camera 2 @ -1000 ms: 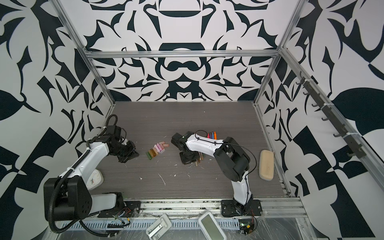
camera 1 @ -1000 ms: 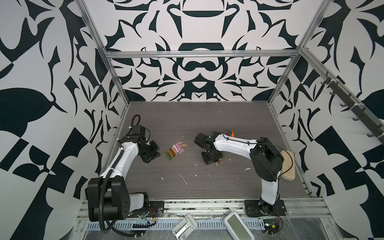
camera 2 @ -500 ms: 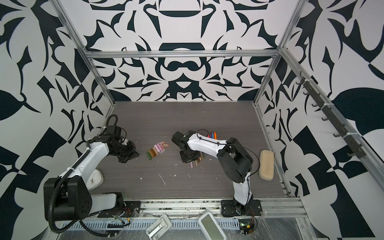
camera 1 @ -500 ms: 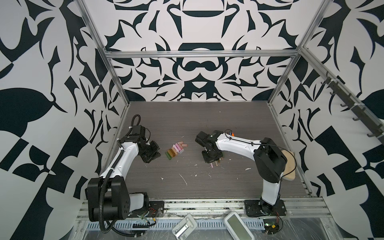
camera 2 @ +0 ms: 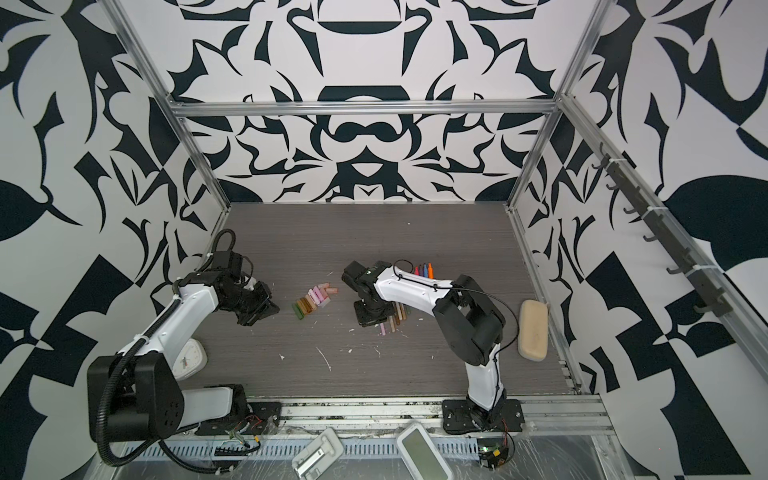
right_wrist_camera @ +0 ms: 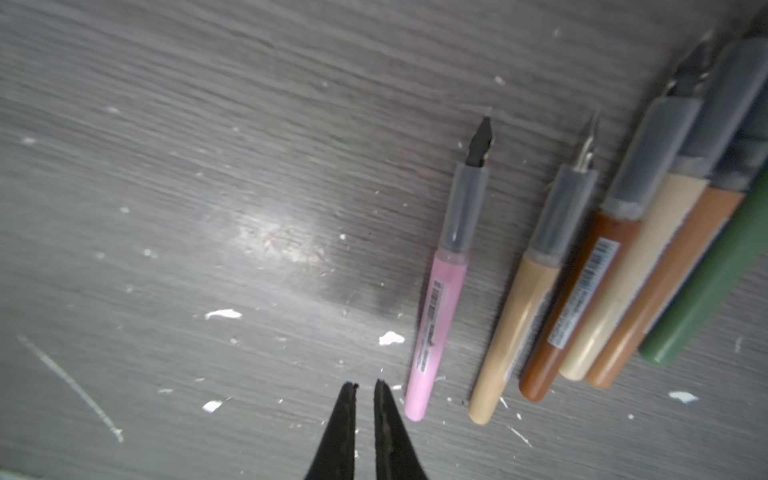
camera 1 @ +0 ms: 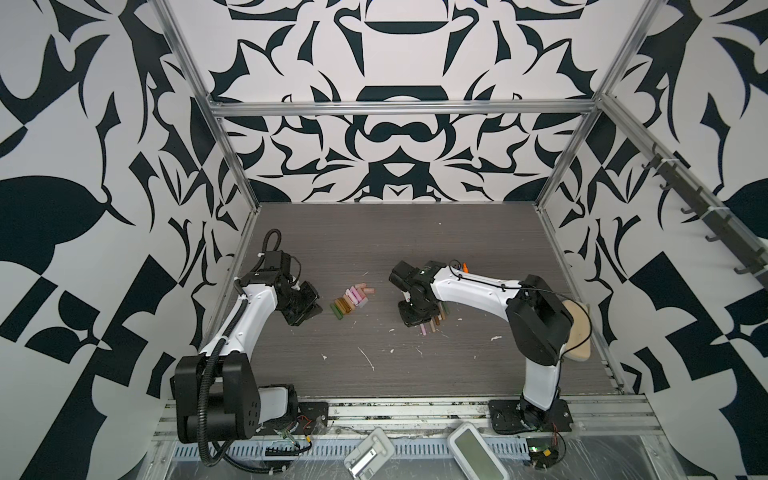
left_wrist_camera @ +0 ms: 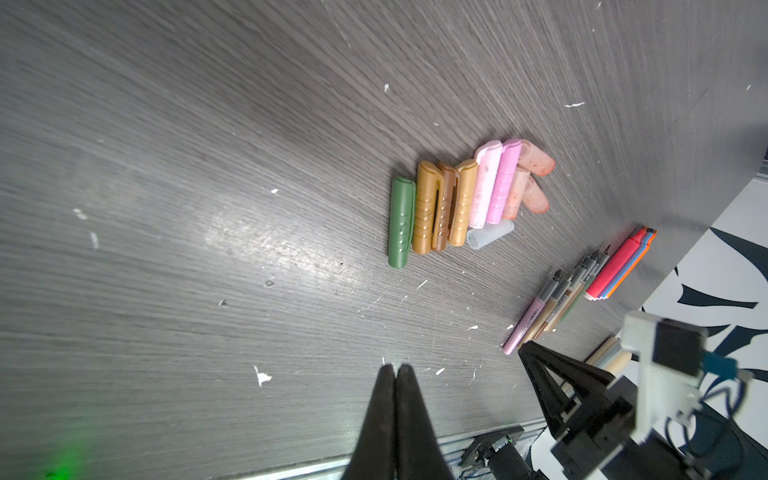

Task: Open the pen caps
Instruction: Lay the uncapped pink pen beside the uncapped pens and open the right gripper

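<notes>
— So, what are the claws doing?

— My left claw is pressed together with nothing in it, over the bare surface left of the pen caps and apart from them. My right claw is all but pressed together too: a thin slit between the tips, nothing in it.

— And the caps?

— They lie side by side in a slanted row mid-surface, between my two claws: green at the near-left end, then tan and brown, then pinks and peach at the far-right end.

— The pens?

— The muted pens lie in a row just right of my right claw, the pink one nearest it; the nibs I can see are bare. The bright pens lie farther back, beyond that arm's wrist.
</notes>
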Controlling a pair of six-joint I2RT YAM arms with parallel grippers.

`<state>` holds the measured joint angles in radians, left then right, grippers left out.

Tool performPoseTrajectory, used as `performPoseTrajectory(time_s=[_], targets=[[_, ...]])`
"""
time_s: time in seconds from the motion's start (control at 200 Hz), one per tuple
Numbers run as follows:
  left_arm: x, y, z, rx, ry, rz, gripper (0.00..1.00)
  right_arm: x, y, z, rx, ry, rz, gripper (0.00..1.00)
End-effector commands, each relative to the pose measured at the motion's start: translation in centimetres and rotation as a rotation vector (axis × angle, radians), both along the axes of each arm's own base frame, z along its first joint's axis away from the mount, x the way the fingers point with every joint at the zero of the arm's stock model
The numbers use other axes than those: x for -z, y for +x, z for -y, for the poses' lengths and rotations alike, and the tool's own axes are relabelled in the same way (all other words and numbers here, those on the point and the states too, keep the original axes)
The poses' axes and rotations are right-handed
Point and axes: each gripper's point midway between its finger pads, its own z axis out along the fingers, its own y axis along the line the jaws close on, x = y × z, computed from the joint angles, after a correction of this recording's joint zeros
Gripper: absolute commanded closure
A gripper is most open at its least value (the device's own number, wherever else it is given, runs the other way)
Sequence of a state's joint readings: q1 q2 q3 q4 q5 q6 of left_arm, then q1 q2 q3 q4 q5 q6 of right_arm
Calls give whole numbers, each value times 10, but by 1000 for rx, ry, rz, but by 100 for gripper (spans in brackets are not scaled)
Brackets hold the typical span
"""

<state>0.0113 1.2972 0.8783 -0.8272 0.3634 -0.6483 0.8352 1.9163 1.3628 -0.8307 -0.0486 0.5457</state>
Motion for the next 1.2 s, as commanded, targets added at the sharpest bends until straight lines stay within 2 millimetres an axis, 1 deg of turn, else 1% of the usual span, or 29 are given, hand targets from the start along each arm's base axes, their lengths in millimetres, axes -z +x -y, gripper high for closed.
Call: performPoseTrajectory(time_s=[0.0, 0.09, 0.365, 0.81, 0.82, 0.835, 0.855, 1.195], targets=[[3, -11, 1, 2, -10, -31, 95, 1, 4, 7, 11, -11, 6, 87], [3, -12, 0, 2, -8, -35, 95, 6, 5, 10, 16, -26, 2, 87], [4, -14, 1, 7, -11, -38, 95, 13, 8, 20, 36, -57, 5, 86], [6, -15, 3, -3, -23, -47, 95, 11, 12, 33, 58, -95, 21, 86], [6, -15, 3, -2, -24, -46, 95, 11, 12, 34, 58, -96, 21, 86], [0, -14, 3, -2, -22, -17, 95, 12, 12, 34, 58, -97, 21, 86], [-1, -14, 3, -1, -23, -13, 95, 12, 12, 35, 61, -101, 21, 86], [-2, -17, 3, -7, -25, -13, 95, 12, 14, 46, 69, -132, 21, 85]])
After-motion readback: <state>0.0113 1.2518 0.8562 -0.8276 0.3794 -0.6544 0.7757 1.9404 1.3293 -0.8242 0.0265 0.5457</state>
